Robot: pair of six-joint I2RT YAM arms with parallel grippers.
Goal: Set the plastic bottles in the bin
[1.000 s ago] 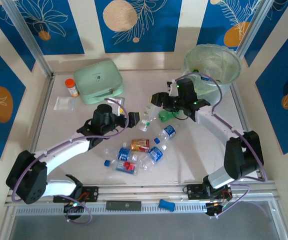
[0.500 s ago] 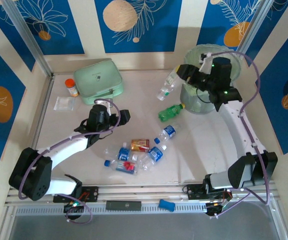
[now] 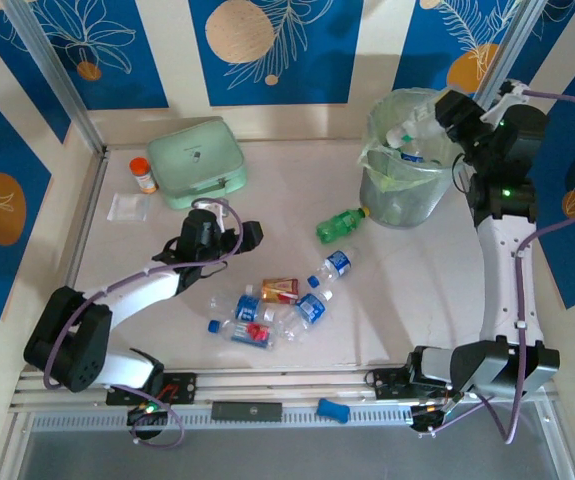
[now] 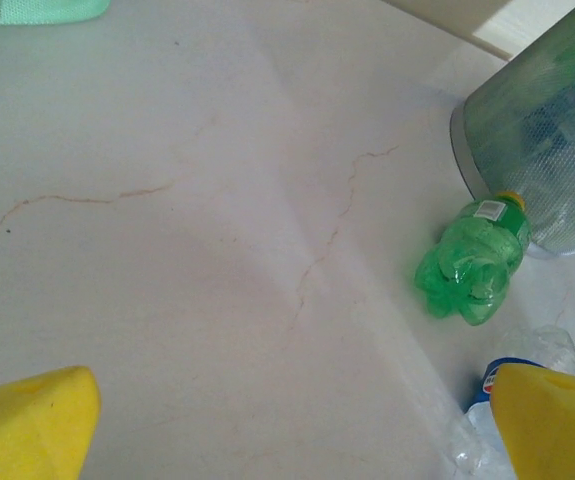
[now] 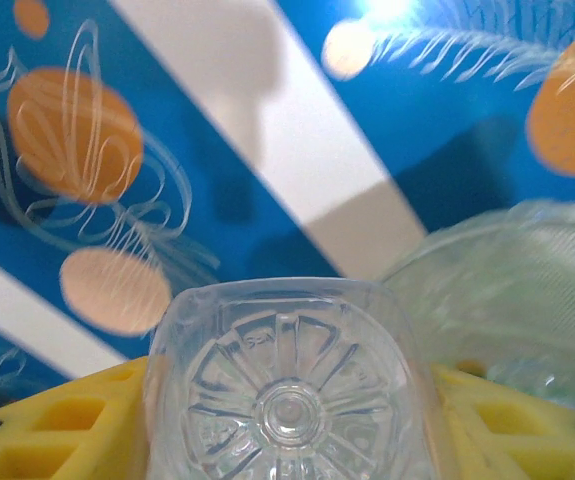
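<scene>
Walls [image 3: 272, 50]: blue panels with orange and beige discs, white leaf outlines, cream stripes between. Tabletop [image 3: 407, 290]: pale, marble-look, thin brown veins [image 4: 97, 199]. Corner posts [image 3: 57, 85]: metal. Near edge: aluminium rail [image 3: 297, 378].

Translucent grey-green bin [image 3: 399, 200] at two o'clock; green bottle [image 3: 339, 224], yellow cap [image 4: 508, 200]; clear bottle [image 5: 287, 390]; mint-green case [image 3: 199, 160] at eleven; blue wall [image 3: 317, 70], orange circles, white leaf outlines
</scene>
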